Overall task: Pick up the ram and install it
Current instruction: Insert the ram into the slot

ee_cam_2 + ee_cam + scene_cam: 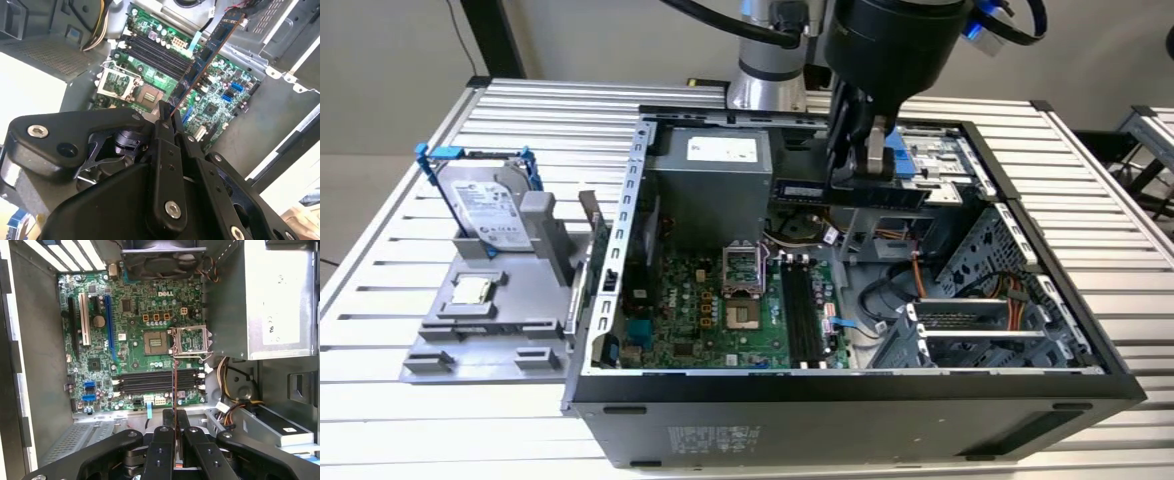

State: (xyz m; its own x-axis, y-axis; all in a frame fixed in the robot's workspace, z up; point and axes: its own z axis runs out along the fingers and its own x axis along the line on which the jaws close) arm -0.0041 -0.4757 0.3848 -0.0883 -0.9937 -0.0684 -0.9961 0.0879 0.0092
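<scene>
Above the open computer case [854,385] on the slatted worktop [440,420], the arm's gripper [861,165] hangs over the far end of the interior, near the power supply [714,175]. Its fingers [165,132] are closed narrowly on the middle of the ram [210,50] — the greenish-blue stick reaches out past the fingertips over the green motherboard [220,95], clear of the board and not seated. In the first wrist view the ram [174,385] appears edge-on, a thin line rising from the gripper [174,417] and crossing the row of black memory slots [155,380], which lie beside the open processor socket [155,342]. A fan [162,262] sits at the case's edge beyond the socket, and the grey power supply [265,300] stands to one side of the board, with a bundle of coloured wires under it. In the exterior view the dark strip just under the gripper is probably the ram [854,192], though its colour is hard to make out there.

On the worktop at the exterior view's left, well apart from the gripper, a grey fixture [487,340] stands beside the case. A silver hard drive [487,205] in a blue bracket leans upright in it — and a small square processor chip [471,290] lies flat in front of the drive.
</scene>
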